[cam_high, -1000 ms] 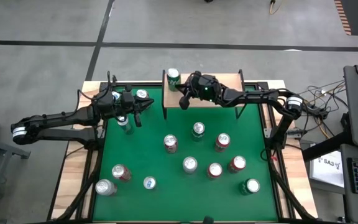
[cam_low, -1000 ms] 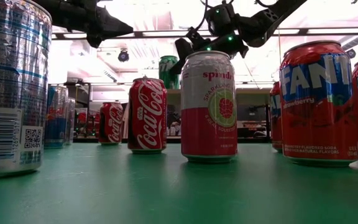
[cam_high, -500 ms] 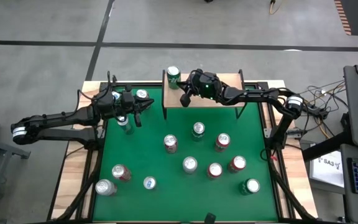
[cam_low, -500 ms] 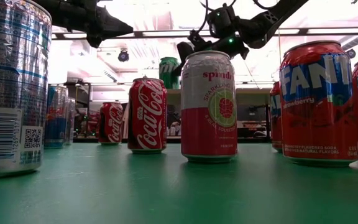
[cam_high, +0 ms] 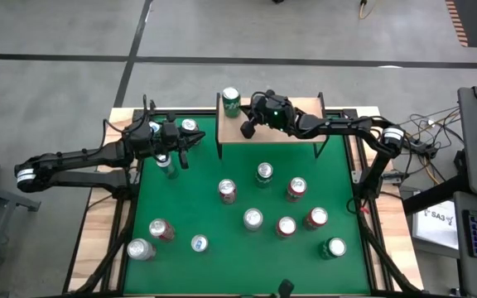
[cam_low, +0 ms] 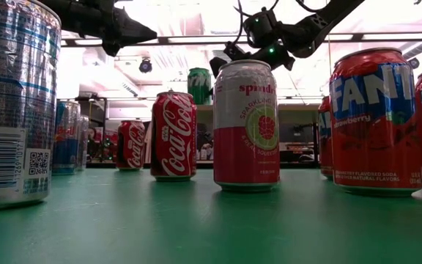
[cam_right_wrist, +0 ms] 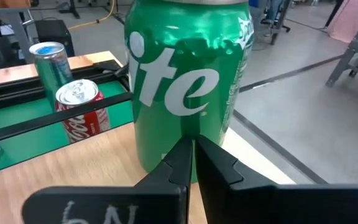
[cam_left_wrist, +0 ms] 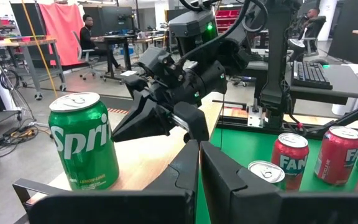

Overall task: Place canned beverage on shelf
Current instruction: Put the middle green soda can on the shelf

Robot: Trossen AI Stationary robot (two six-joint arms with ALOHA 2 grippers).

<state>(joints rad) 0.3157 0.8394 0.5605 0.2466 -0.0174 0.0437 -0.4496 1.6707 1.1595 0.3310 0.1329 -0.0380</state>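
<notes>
A green Sprite can stands upright on its base at the left end of the shelf's wooden board, at the table's far edge. It also shows in the right wrist view, the left wrist view and the low view. My right gripper is over the board just right of and nearer than the can, its fingers shut. My left gripper is shut and empty, above the green felt left of the shelf. My right gripper's shut fingertips point level at the lower side wall of the Sprite can, coming from the table's right and near side. I cannot tell whether they touch the can. The can stands upright on the board.
Several cans stand on the green felt in the middle and near part of the table. One can stands right under my left gripper, and two more at the far left. Thin black frame bars edge the shelf. People sit at desks behind the table.
My right gripper has gone a little toward the table's far edge over the shelf board. My left arm has kept still.
</notes>
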